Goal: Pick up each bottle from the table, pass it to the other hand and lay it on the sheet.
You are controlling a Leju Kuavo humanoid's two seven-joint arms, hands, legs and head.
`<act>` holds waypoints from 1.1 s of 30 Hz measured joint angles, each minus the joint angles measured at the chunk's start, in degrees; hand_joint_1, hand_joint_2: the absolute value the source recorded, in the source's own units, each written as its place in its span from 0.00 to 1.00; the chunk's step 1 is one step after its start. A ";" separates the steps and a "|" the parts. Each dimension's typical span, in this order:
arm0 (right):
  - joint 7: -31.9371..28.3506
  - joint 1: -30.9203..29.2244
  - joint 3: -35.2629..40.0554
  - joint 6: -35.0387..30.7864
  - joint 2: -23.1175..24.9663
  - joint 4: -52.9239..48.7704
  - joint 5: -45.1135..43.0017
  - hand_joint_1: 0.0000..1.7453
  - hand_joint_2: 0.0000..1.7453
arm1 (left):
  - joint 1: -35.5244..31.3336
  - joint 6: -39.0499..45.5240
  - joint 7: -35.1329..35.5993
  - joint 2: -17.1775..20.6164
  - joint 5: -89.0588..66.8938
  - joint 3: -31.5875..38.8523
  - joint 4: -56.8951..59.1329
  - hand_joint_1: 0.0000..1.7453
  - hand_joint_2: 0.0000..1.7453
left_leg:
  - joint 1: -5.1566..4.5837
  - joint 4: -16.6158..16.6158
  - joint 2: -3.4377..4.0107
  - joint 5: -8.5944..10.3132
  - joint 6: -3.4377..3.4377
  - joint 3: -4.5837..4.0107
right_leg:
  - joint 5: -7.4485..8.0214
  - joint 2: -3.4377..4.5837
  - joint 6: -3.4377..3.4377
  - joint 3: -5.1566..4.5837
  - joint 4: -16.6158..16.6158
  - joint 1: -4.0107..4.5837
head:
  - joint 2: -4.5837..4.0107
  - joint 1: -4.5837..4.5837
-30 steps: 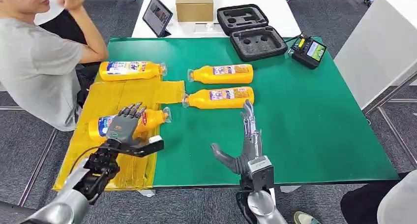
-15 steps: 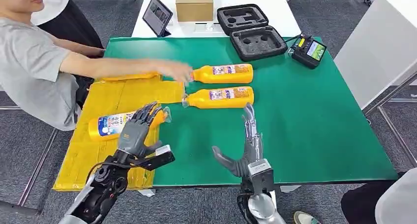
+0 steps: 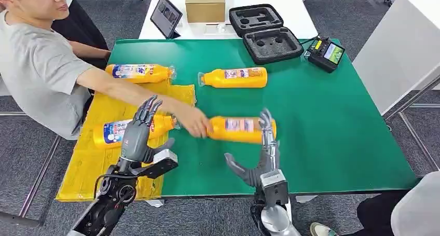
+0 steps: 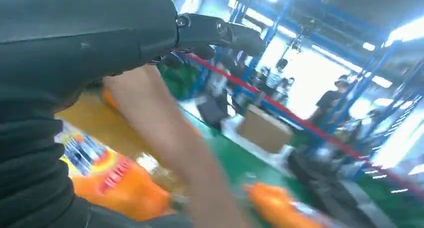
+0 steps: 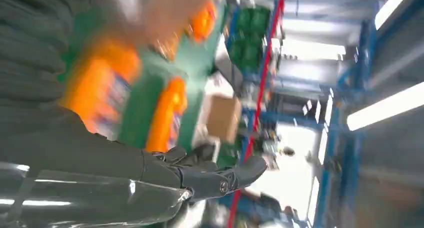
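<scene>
Step in hand, as judged: the pick-up of the next bottle is pending, not begun. Neither hand is holding anything. The right hand [image 3: 258, 153] is standing upright over the near edge of the tabletop [image 3: 337, 116], fingers straight and spread, thumb out to its inner side, empty. The left hand [image 3: 139, 135] is raised with fingers apart, likewise empty.

A person's hand [image 3: 196, 123] is gripping the cap end of a bottle [image 3: 241, 129] that is lying on its side on the green surface, just beyond the right hand's fingertips [image 3: 266, 116], which are overlapping its far end in the head view; contact cannot be confirmed. A second bottle [image 3: 234, 78] is lying farther out, well apart from the right hand.

Two bottles are lying on the sheet [image 3: 98, 158]: one [image 3: 117, 132] directly behind the left hand, partly hidden by it, and another [image 3: 137, 72] at the sheet's far edge.

The next move calls for the person's hand to be withdrawing first; the right hand would then be reaching forward, closing round the bottle's body, lifting, and passing it inward to the left hand. Risk: collision with the person's arm.
</scene>
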 measured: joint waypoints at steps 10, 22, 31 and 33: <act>0.00 4.94 0.57 -4.67 -0.20 -7.06 -4.18 0.00 0.00 | 6.62 -2.16 -6.57 -2.12 17.63 -4.46 -7.34 0.00 1.00 | 0.00 -0.01 0.00 -0.13 -0.01 0.00 | -0.04 0.00 0.00 -0.01 -0.04 0.00 | 0.00 -0.02; 0.02 6.63 -4.81 -4.71 4.33 -4.28 0.46 0.00 1.00 | 8.56 1.31 -8.98 -2.27 27.93 -9.09 -7.67 0.00 1.00 | 0.01 -0.01 0.00 -0.10 -0.03 0.01 | -0.03 0.00 0.00 -0.01 -0.03 0.00 | 0.00 -0.02; 0.02 8.06 -11.74 -4.78 5.88 -6.47 25.10 0.00 1.00 | 10.16 3.68 -9.13 -2.25 30.83 -11.37 -11.98 0.00 1.00 | -0.01 -0.01 -0.01 -0.13 0.00 0.00 | -0.04 0.00 0.00 0.00 -0.04 -0.01 | 0.00 -0.02; 0.00 8.38 -13.03 -4.78 6.23 -6.47 28.16 0.00 1.00 | 10.25 4.05 -9.15 -2.25 31.09 -11.85 -12.89 0.00 1.00 | -0.01 -0.01 0.00 -0.13 0.00 0.01 | -0.03 0.00 0.00 0.00 -0.04 0.00 | 0.00 -0.02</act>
